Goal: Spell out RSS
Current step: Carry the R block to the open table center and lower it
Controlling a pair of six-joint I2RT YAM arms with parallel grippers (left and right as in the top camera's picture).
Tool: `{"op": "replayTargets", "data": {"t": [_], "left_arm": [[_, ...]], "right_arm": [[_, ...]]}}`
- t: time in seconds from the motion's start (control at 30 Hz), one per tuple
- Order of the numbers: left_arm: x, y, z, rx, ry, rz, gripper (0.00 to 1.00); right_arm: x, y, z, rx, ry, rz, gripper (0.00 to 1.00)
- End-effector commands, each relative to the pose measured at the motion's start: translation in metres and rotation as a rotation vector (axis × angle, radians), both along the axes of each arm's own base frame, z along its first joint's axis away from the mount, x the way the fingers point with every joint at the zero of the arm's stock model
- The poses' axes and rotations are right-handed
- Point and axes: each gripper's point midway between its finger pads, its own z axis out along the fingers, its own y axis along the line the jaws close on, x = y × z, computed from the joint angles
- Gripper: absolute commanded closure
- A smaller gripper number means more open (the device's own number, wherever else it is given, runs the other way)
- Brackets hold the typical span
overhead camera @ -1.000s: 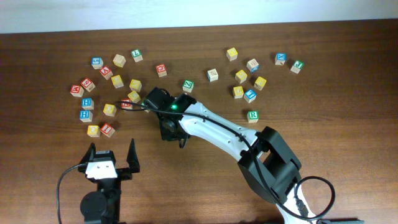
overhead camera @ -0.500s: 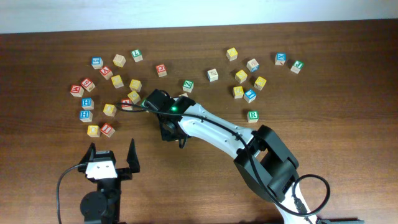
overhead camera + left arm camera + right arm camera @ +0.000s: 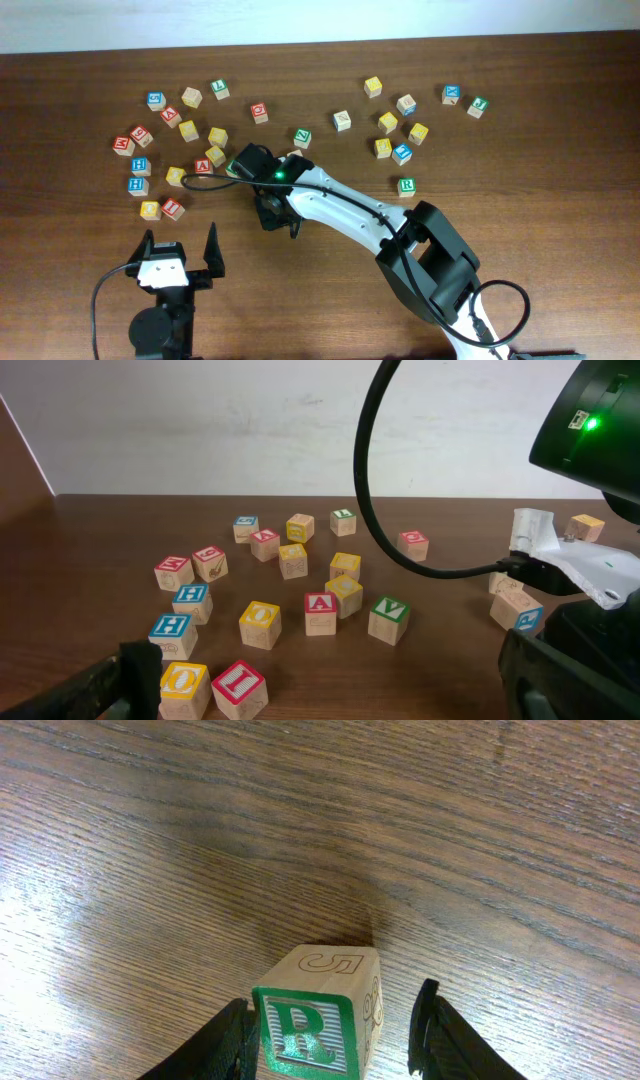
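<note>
Nearest the base, left gripper point(image 3: 182, 252) is idling, fingers spread wide, nothing btwn them. Mid-table, right gripper point(image 3: 334, 1000) is straddling the small wooden cube w/ green face & white R point(image 3: 308, 1022): one finger is touching it, a gap is showing at the other, so not clamped. Prob. R is going down as 1st letter. Next move: hunting an S among the yellow-faced wooden cubes point(image 3: 189, 130) farther out, letters too small to read.
</note>
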Motion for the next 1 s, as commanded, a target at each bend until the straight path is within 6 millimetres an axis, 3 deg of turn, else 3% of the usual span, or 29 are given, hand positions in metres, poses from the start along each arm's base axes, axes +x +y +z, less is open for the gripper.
{"op": "replayTargets", "data": {"t": [0.0,0.23,0.47,0.63,0.83,0.97], "left_arm": [[0.000,-0.001,-0.002,-0.009,0.005,-0.001,0.01],[0.000,-0.001,-0.002,-0.009,0.005,-0.001,0.01],[0.000,-0.001,-0.002,-0.010,0.005,-0.001,0.01],[0.000,-0.001,-0.002,-0.009,0.005,-0.001,0.01],[0.000,-0.001,-0.002,-0.009,0.005,-0.001,0.01],[0.000,-0.001,-0.002,-0.010,0.005,-0.001,0.01]], "right_arm": [[0.005,0.000,-0.002,-0.003,0.004,0.014,0.58],[0.015,-0.014,0.002,-0.024,0.007,0.043,0.57],[0.001,-0.003,0.001,0.004,0.039,0.199,0.55],[-0.004,-0.003,-0.006,-0.010,0.054,0.212,0.55],[-0.005,-0.004,-0.012,-0.018,0.064,0.211,0.64],[-0.003,-0.004,-0.013,-0.009,0.069,0.094,0.74]]}}
